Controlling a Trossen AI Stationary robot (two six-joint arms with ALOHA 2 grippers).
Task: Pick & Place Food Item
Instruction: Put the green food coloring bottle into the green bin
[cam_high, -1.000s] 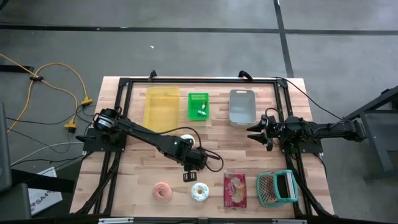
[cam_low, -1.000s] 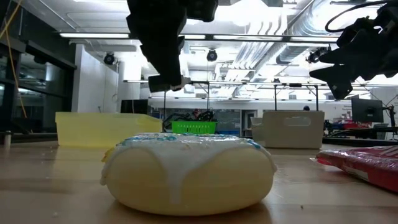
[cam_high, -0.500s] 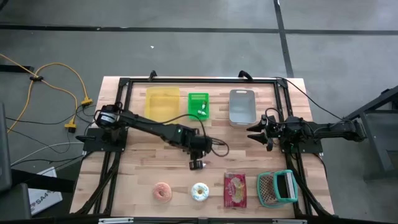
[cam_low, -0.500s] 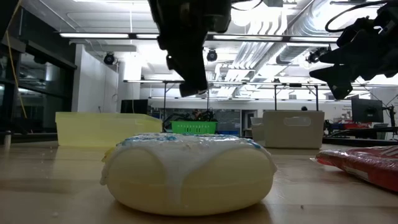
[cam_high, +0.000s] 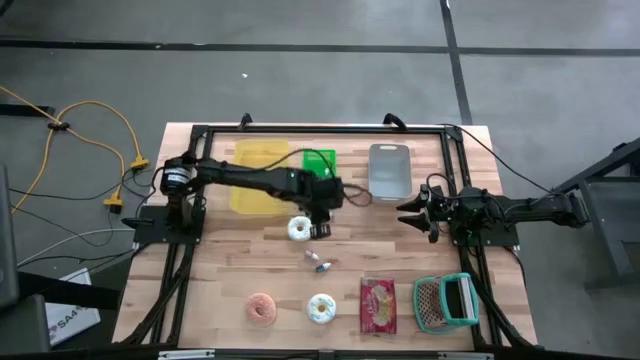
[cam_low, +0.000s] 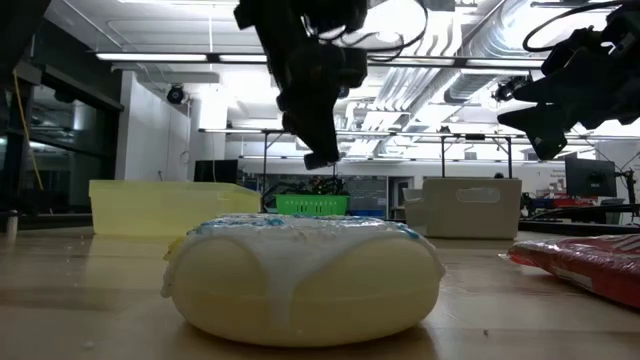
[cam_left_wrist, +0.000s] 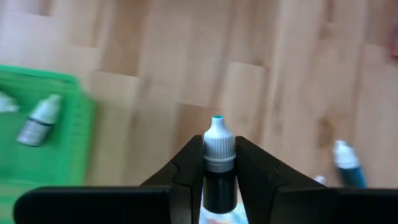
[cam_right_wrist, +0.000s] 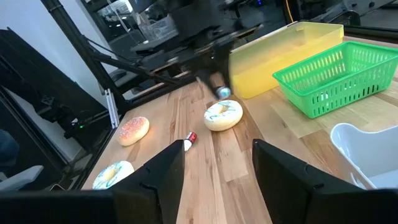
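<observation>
Mid-carry: small bottle (cam_left_wrist: 219, 163) pinched in left gripper (cam_left_wrist: 219, 186) nr green basket (cam_high: 319, 163), not yet dropped; right gripper (cam_high: 412, 212) idle, fingers apart, empty.

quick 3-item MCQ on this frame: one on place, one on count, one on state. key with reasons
1. The red packet lies:
A) in the grey bin
B) between an iced doughnut and the teal basket
C) in the green basket

2. Doughnuts on the table:
A) two
B) three
C) four

3. The left tool is:
A) open and empty
B) shut on a doughnut
C) shut on a dropper bottle

Key:
1 B: the high view shows the packet on the wood between those two.
2 B: that iced doughnut, the pink doughnut and a second iced one.
3 C: in the left wrist view, both fingers pinch the bottle below its white cap.
</observation>
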